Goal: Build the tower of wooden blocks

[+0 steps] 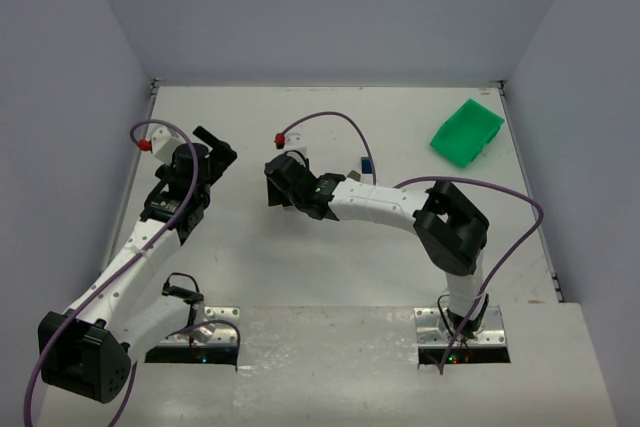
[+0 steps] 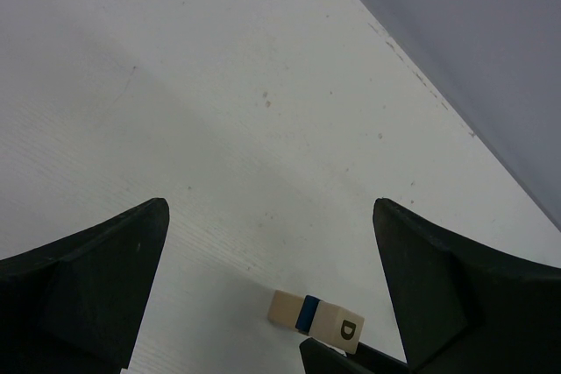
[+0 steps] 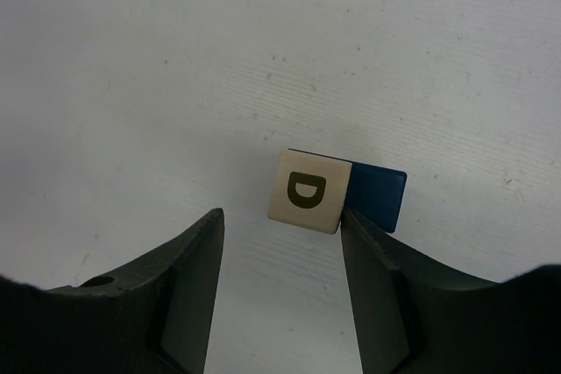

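Tan over dark blue, D face up: wood block tower [image 3: 308,192], on the table [image 3: 131,59] at the tips of your right gripper [image 3: 281,214]; claw released, one pad touching. Your left gripper [image 2: 270,208]: spread wide, empty. Step: capping apparently done, layers off-square. Next: back off straight, without nudging.

On my screen the wood block tower [image 3: 302,192] is pale, smooth-sanded wood with a dark printed D, and its blue part carries an even, matt coat. The table [image 3: 131,59] is matt white, faintly ribbed and speckled. The right gripper [image 3: 280,216] has fingers [image 3: 180,304] of dull black plastic. At 1 o'clock from above, the green bin [image 1: 466,132] looks like smooth, slightly shiny plastic.
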Available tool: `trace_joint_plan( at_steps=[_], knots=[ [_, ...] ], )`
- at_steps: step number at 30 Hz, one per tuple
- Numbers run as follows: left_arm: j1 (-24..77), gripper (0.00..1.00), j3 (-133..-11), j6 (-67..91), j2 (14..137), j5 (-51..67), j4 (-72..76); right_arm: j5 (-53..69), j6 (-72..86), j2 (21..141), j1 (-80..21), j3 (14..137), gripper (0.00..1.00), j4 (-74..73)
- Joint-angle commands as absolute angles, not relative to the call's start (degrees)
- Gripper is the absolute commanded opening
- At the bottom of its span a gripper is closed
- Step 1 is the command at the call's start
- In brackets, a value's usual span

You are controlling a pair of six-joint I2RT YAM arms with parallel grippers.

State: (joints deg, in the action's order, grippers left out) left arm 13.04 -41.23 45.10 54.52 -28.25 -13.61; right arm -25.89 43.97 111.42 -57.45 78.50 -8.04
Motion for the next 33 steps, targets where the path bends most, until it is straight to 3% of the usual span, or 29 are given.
trace_joint_plan(
  at_steps=[1, 11, 23, 25, 27, 31, 33],
  knots=[
    [12.74, 1.00, -41.64, 45.09, 53.70, -27.95, -12.48, -26.47, 44.65, 108.90, -57.30, 78.49, 0.56, -6.01],
    [12.74, 1.00, -41.48, 45.09, 53.75, -28.31, -12.39, -31.86, 42.09, 104.24, -57.30, 75.20, 0.57, -6.50],
    [12.74, 1.00, -41.66, 45.14, 54.23, -29.38, -12.48, -39.63, 37.11, 83.64, -51.69, 58.95, 0.64, -7.22],
    [12.74, 1.00, -41.57, 45.18, 54.23, -29.44, -12.57, -36.92, 37.53, 81.82, -47.91, 56.77, 0.67, -8.09],
    [12.74, 1.00, -41.66, 45.18, 54.58, -29.53, -12.48, -26.31, 33.18, 81.74, -40.24, 55.56, 0.71, -8.00],
    [12.74, 1.00, -42.07, 44.88, 55.70, -29.36, -12.30, -13.11, 11.44, 89.86, -34.17, 60.52, 0.99, -8.93],
    [12.74, 1.00, -42.23, 44.74, 56.19, -29.56, -12.30, -11.66, 4.95, 93.42, -33.28, 63.93, 0.99, -10.07]
  ],
)
